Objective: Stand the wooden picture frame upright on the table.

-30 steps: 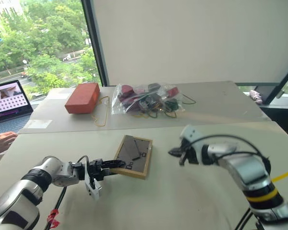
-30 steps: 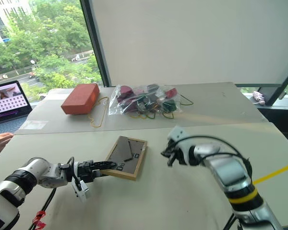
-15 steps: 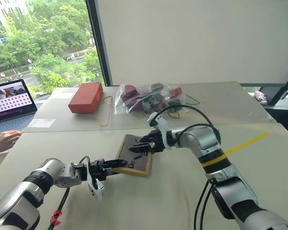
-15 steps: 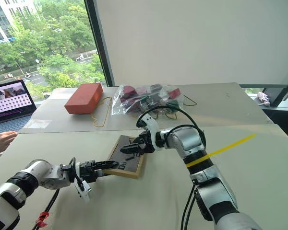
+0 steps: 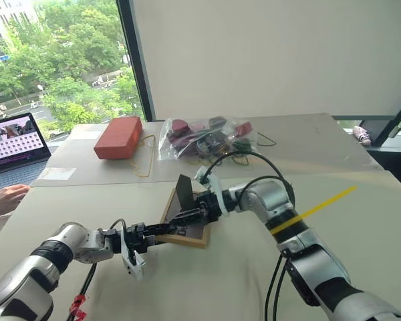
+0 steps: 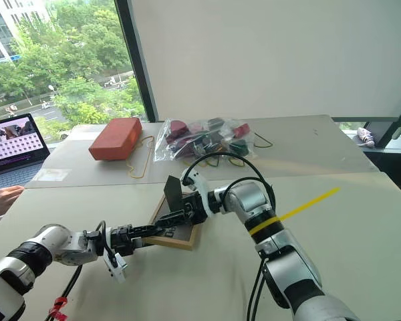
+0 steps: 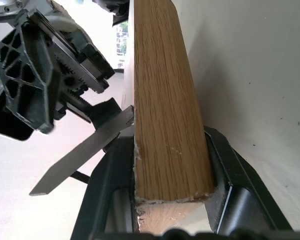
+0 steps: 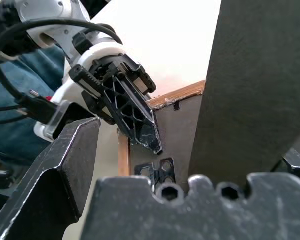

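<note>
- At your far left a person's hand [image 5: 3, 199] rests by a laptop [image 5: 15, 142], both cut off by the picture's edge; neither touches the work.
- Your left end effector [image 5: 162, 229] is clamped on the near left corner of the wooden picture frame [image 5: 187, 225]; the left wrist view shows the light-wood edge pinched between both fingers.
- The frame lies face down on the desk [image 5: 240, 281], near its middle, dark back up; the near edge may be lifted slightly, but you cannot be sure.
- The black fold-out stand [image 5: 184, 192] is swung up off the back; that much looks done; raising the frame onto its edge and stand is left.
- Your right end effector [image 5: 190, 215] reaches in over the back with its jaws spread wide; the stand sits between its fingers in the right wrist view; whether a finger touches it is hard to make out.
- Behind, well apart, sit an orange-red box [image 5: 118, 137] and a clear bag of oddments [image 5: 204, 137]; the bag's contents are too jumbled to name.
- The portrait side is hidden against the desk.
</note>
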